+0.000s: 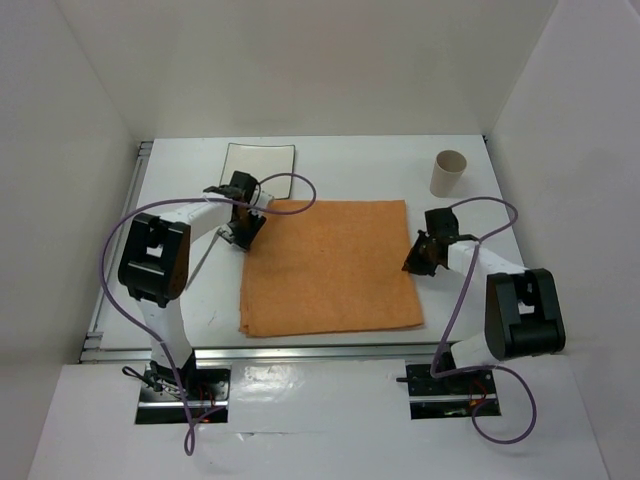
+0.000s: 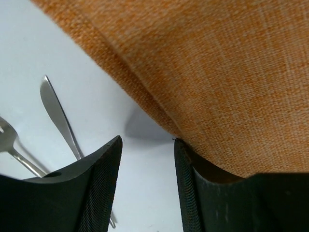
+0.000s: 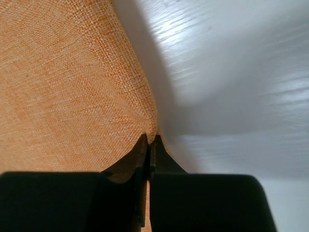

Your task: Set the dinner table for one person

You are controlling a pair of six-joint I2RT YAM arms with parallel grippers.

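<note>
One wide table lies under everything, and the cloth is spread at its middle. Your right gripper is clenched on the cloth's right edge; your left gripper stands released, jaws apart at the left edge, nothing pinched. Pull now and only one side follows: the cloth may skew, bunch, or sweep the knife beside it.

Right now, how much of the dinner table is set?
Done: the orange cloth lies spread on the dinner table. In hand: the right gripper pinches its right edge; the left gripper is open at its far left corner. Left: plate, cup, knife and fork sit off the cloth.
</note>
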